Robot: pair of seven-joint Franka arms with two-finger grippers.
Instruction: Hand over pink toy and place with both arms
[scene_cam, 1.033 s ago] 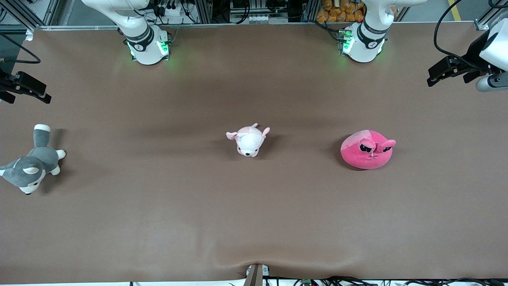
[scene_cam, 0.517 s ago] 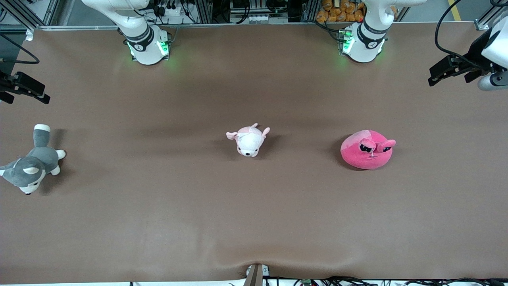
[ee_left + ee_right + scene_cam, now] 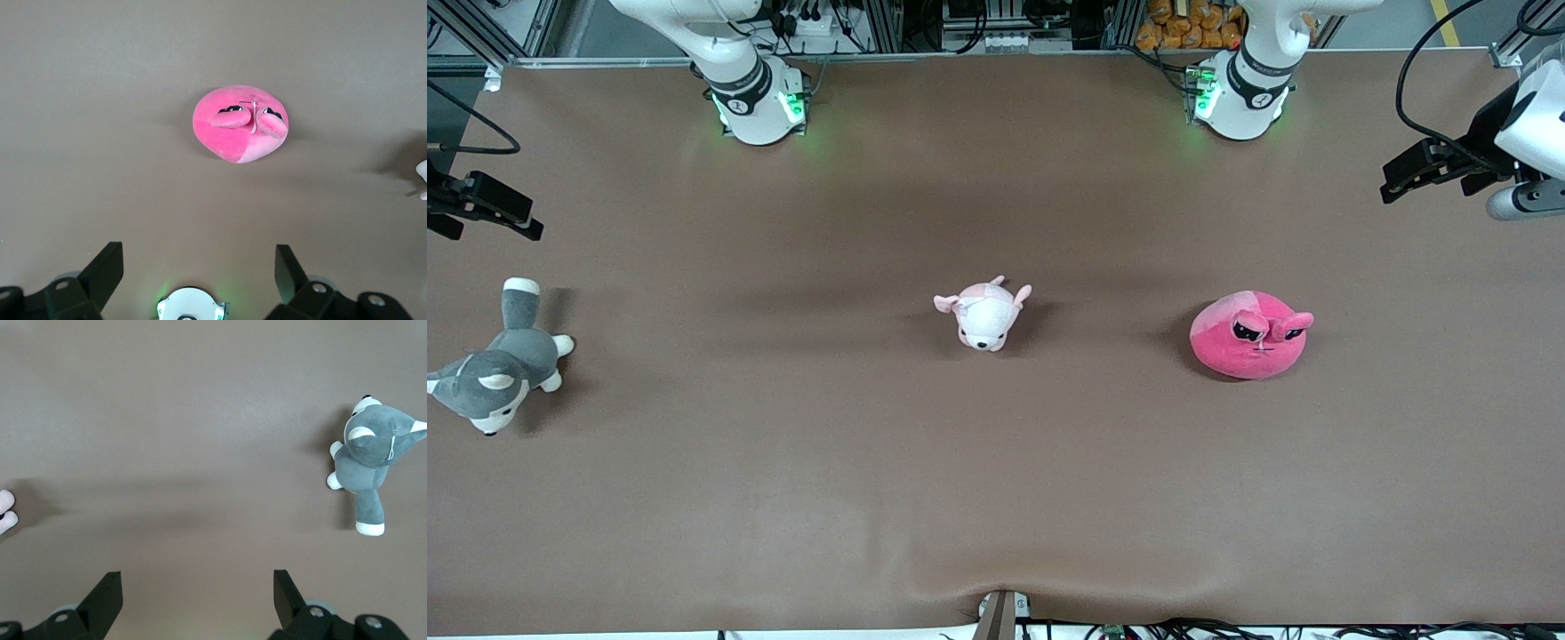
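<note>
Front view: pink toy (image 3: 1250, 345) lies untouched on table (image 3: 996, 489), both arms' jaws apparently wide, empty.

A hot-pink plush toy (image 3: 1250, 344) with dark half-lidded eyes and a paler pink patch sits on a plain brown table (image 3: 996, 498). A pale pink-and-white plush animal (image 3: 984, 313) and a grey plush dog (image 3: 496, 369) with white muzzle, paws and tail tip share the surface. The arms' white bases (image 3: 760, 102) carry black bands and glow green; both grippers (image 3: 199, 273) are black.
</note>
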